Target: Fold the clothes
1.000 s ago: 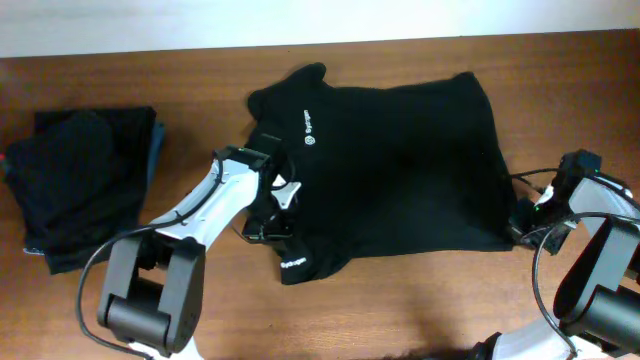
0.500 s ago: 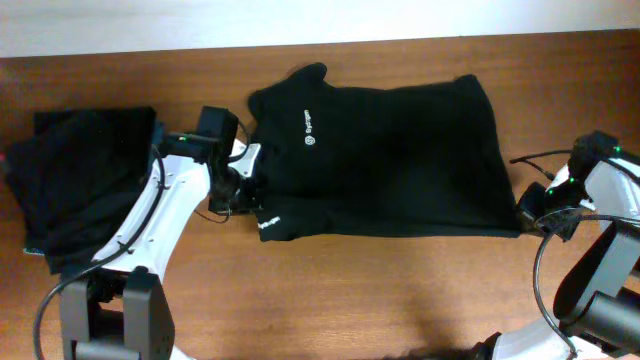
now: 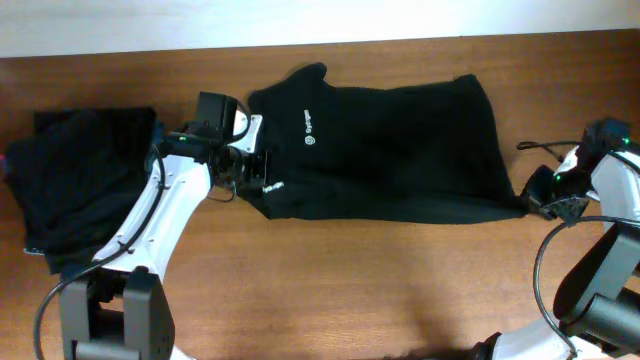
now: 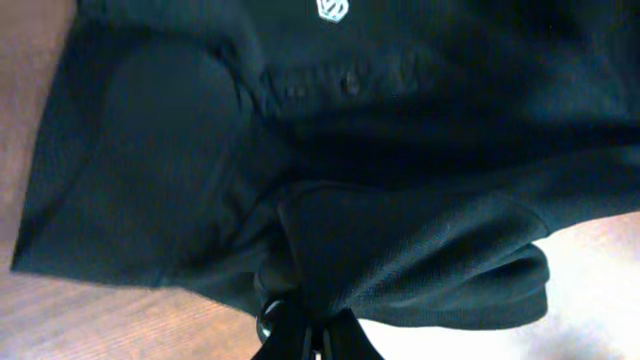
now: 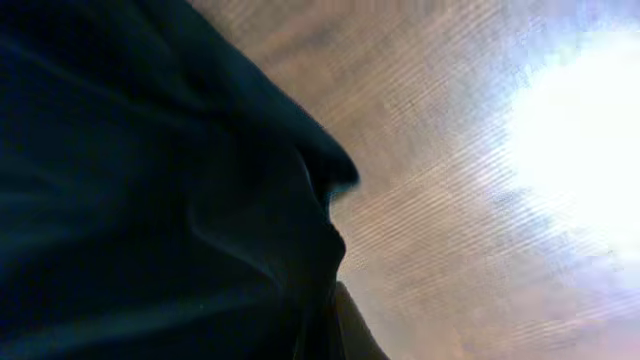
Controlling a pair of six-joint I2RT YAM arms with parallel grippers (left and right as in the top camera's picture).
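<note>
A black shirt (image 3: 390, 150) with a small white logo (image 3: 307, 122) lies spread across the middle of the table, its front part doubled back into a straight edge. My left gripper (image 3: 252, 178) is shut on the shirt's left end, where a white print shows. In the left wrist view the gripper (image 4: 312, 338) pinches bunched black fabric (image 4: 400, 250). My right gripper (image 3: 533, 205) is shut on the shirt's front right corner. The right wrist view shows dark cloth (image 5: 150, 200) running into the gripper (image 5: 335, 335).
A dark stack of folded clothes (image 3: 80, 180) with a teal-blue edge (image 3: 157, 150) sits at the table's left side. Bare brown wood (image 3: 400, 290) runs along the front. A pale wall borders the table's far edge.
My left gripper has carried the shirt's front left part back and to the left, turning a hanging flap into a straight fold. The right gripper has shifted slightly right, drawing the cloth taut.
</note>
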